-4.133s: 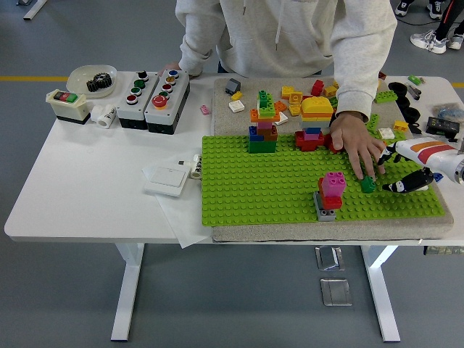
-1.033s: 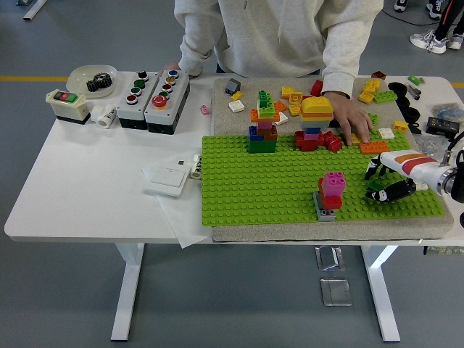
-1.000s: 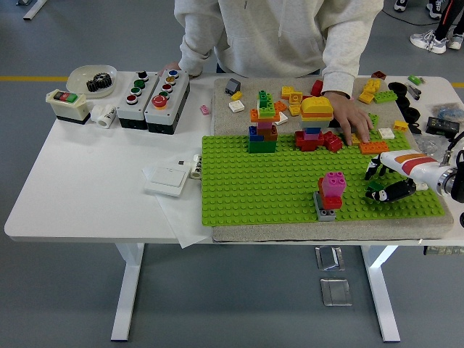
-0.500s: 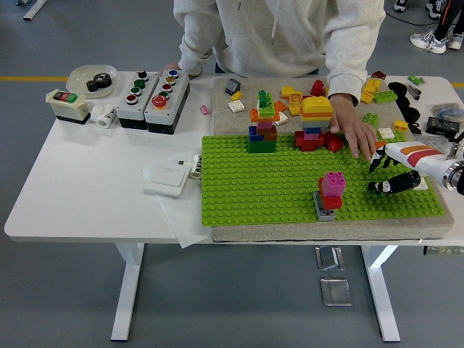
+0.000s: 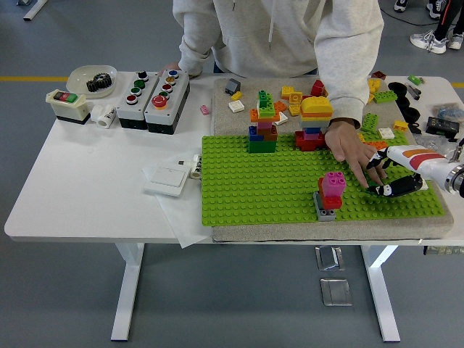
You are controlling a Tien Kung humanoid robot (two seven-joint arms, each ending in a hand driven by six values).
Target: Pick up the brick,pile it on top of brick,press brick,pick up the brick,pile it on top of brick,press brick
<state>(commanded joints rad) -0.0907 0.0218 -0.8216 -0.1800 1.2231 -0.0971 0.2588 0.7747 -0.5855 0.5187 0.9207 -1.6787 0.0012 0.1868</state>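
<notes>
The right hand [image 5: 395,177] is shown low over the green baseplate [image 5: 254,181], right of the pink-topped brick stack [image 5: 330,194]. Its fingers are open, not closed on a brick. A person's hand [image 5: 355,148] lies between hand and stack.

White table [image 5: 87,188] standing on white legs [image 5: 129,290], grey floor [image 5: 58,290] lying beneath, yellow floor line [image 5: 29,78] running far left

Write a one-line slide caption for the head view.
Person's hand reaches across green baseplate toward robot's right hand, beside a pink-topped brick stack.
</notes>
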